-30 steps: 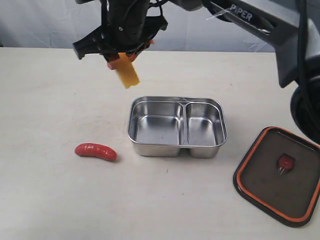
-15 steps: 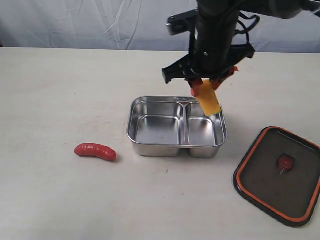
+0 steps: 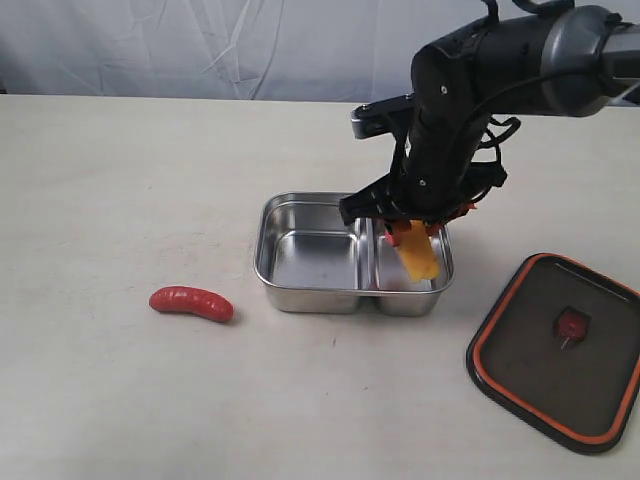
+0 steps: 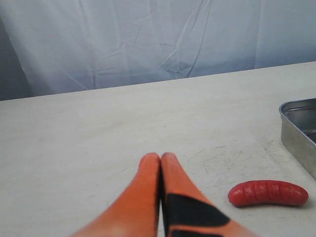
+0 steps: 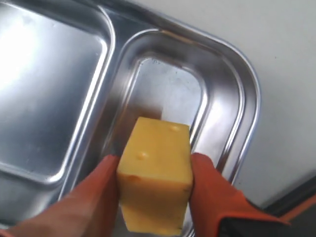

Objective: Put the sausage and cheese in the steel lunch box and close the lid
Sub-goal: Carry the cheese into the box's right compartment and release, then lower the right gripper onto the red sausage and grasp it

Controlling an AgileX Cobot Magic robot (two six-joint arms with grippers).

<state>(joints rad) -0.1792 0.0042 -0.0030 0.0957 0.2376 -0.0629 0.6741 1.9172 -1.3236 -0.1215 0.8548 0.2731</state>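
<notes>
Right gripper (image 3: 415, 232) grips cheese (image 3: 418, 256) over the box's (image 3: 310, 298) smaller compartment. Left gripper (image 4: 160, 158) closed, empty; sausage (image 3: 191, 302) toward table's (image 3: 120, 200) left edge.

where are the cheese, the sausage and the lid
cheese (image 5: 154, 175): right wrist view, middle of its yellow face
sausage (image 3: 191, 303): exterior view, middle of its ridged body
lid (image 3: 540, 365): exterior view, dark panel near its centre

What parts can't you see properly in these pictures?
- Exterior view: the right end effector covers the cheese top; whether it touches the steel lunch box floor is unclear.
- Exterior view: the picture edge cuts off part of the lid.
- Left wrist view: only a corner of the box shows.
</notes>
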